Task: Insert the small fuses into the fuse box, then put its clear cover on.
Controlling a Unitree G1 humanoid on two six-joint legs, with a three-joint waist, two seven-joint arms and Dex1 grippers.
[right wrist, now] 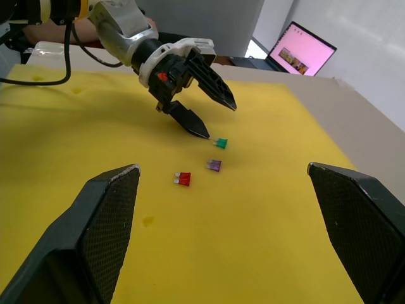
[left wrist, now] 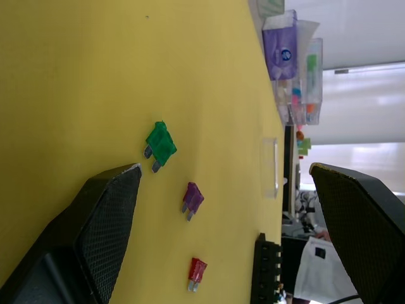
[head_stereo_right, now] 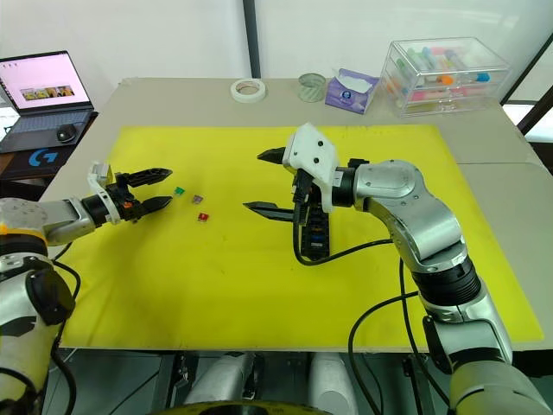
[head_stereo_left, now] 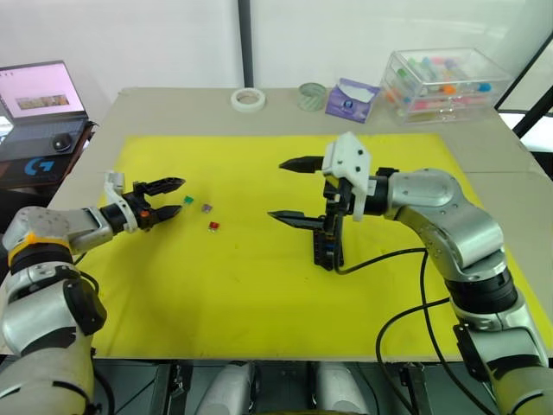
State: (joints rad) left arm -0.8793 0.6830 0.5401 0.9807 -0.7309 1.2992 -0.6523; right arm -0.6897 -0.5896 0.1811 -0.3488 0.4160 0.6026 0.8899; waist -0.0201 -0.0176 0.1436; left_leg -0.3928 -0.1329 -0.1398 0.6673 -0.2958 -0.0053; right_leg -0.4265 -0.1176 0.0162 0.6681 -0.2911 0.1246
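Hiding part of fuse box (head_stereo_left: pixel 328 242), right gripper (head_stereo_left: pixel 289 189) jaws apart; left gripper (head_stereo_left: pixel 168 197) jaws apart, empty.

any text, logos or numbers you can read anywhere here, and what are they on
"G": a blue logo, as far as it can be made out, on the black pad in front of the laptop.
Laptop screen: a pink page with a strip of pictures; its text is too small to read.
Purple packet: the print is blurred, not readable.
Green fuse: no rating number can be read.
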